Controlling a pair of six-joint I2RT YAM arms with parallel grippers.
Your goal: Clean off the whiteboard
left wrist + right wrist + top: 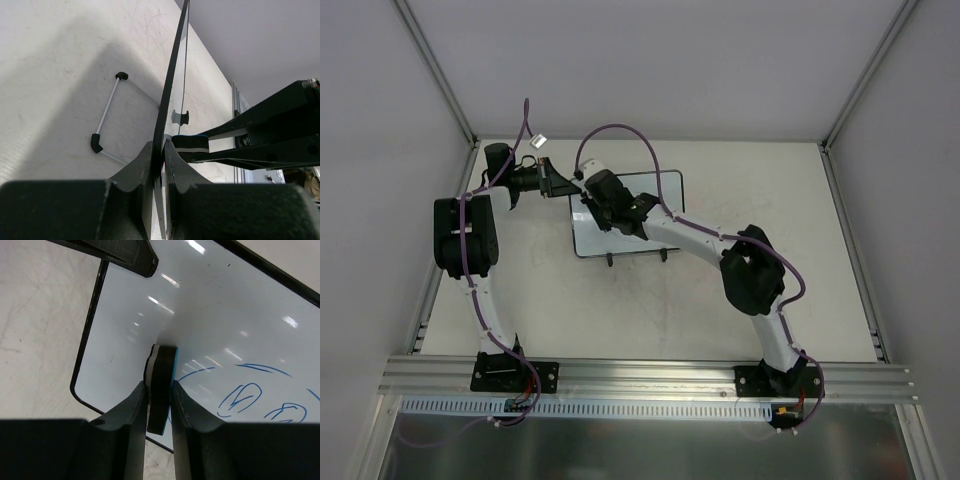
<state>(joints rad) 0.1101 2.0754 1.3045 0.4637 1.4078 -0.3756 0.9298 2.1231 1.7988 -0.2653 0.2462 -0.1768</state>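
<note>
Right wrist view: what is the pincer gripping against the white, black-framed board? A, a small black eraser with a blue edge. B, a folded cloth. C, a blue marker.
A: the right pincer is shut on the small blue-edged black eraser, held against the black-framed whiteboard.

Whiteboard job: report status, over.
Left pincer shut on whiteboard edge. Right pincer shut on eraser, at board face. Blue marks not yet wiped. No obstruction seen.
</note>
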